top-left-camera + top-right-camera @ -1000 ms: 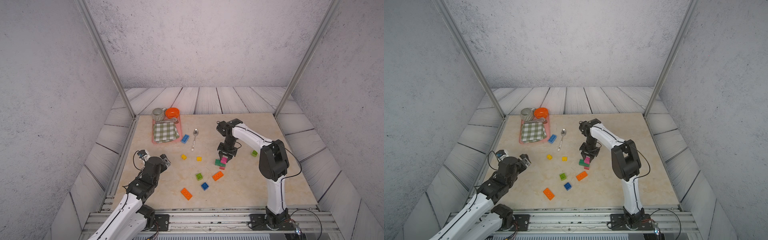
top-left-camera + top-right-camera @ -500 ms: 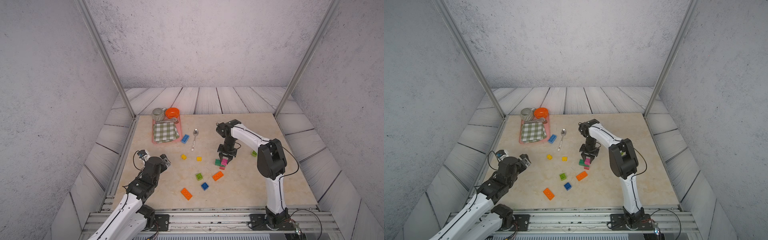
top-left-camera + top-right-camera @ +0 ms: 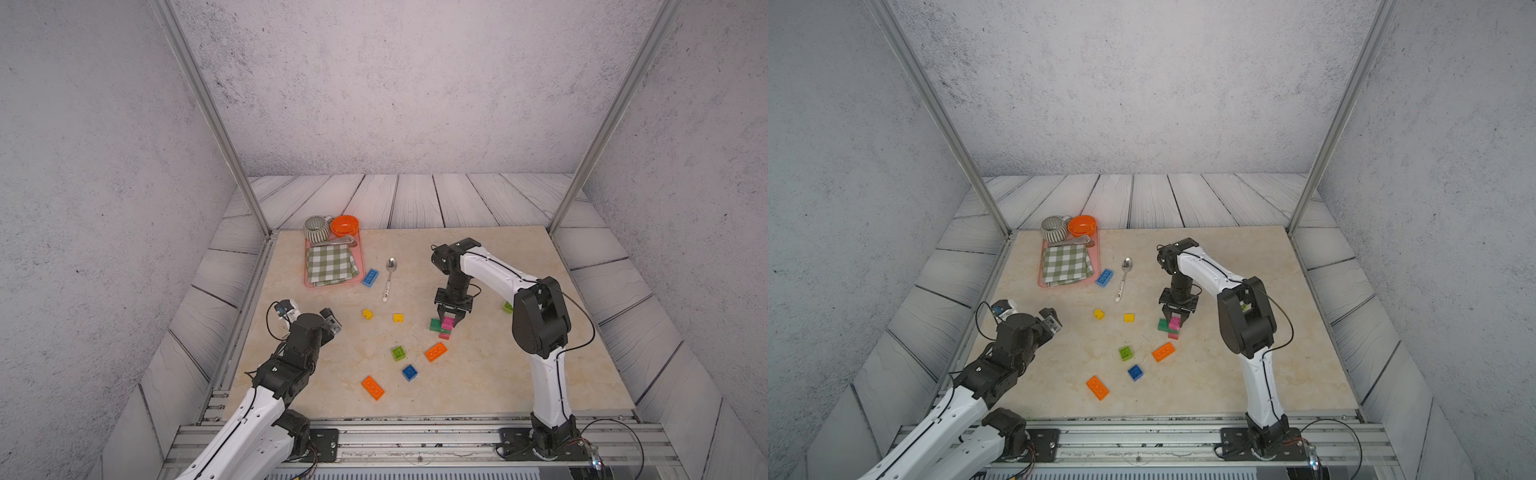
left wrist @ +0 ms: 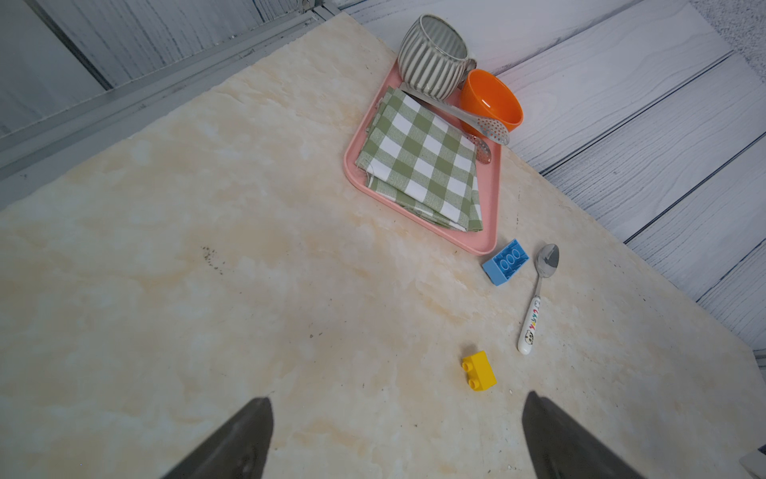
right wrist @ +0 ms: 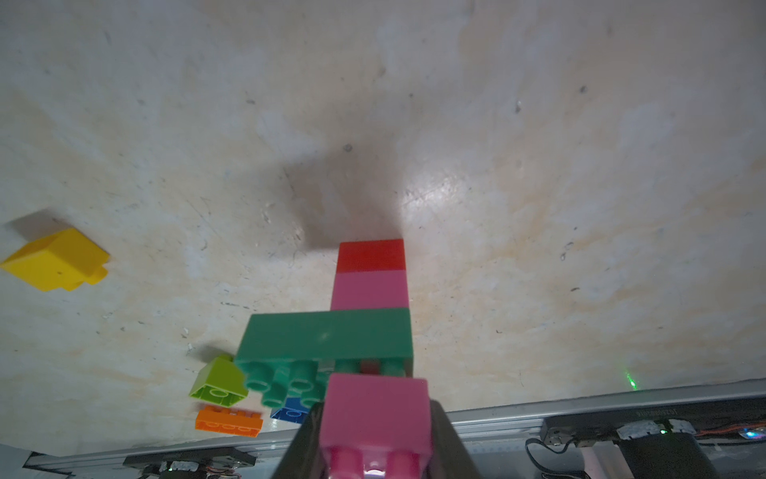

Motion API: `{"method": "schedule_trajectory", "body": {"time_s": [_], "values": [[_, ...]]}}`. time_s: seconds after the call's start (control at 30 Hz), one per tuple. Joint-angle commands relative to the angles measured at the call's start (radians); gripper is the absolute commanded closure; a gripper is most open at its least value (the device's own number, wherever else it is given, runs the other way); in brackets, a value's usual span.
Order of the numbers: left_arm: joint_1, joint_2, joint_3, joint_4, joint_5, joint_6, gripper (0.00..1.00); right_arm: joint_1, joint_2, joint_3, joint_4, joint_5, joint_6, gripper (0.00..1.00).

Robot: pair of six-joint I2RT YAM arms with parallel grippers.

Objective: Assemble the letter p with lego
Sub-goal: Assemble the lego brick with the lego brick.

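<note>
Tabletop [image 3: 519, 395]: end effector [image 3: 448, 319] around pink brick [image 5: 375, 410]

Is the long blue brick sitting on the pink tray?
No, the long blue brick lies on the table just beside the pink tray, near the spoon.

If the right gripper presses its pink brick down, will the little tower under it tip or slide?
Probably tippy if the pink brick lands off-centre: the tower stands on one red brick, and the dark green brick overhangs to one side. It may also slide, as the tabletop looks glossy. The bricks look rigid.
</note>
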Motion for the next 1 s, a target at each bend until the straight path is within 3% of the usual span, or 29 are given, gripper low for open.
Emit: {"method": "schedule_trajectory", "body": {"time_s": [0.0, 0.3, 0.97], "values": [[0.005, -0.01, -0.008, -0.007, -0.019, 0.014, 0.02, -0.009, 0.057, 0.005, -0.069, 0.062, -0.034, 1.0], [0.005, -0.013, -0.008, -0.008, -0.022, 0.014, 0.02, -0.019, 0.069, 0.062, -0.138, 0.093, -0.094, 1.0], [0.005, -0.014, -0.008, -0.011, -0.027, 0.015, 0.02, -0.057, 0.103, 0.072, -0.131, 0.025, -0.269, 1.0]]}}
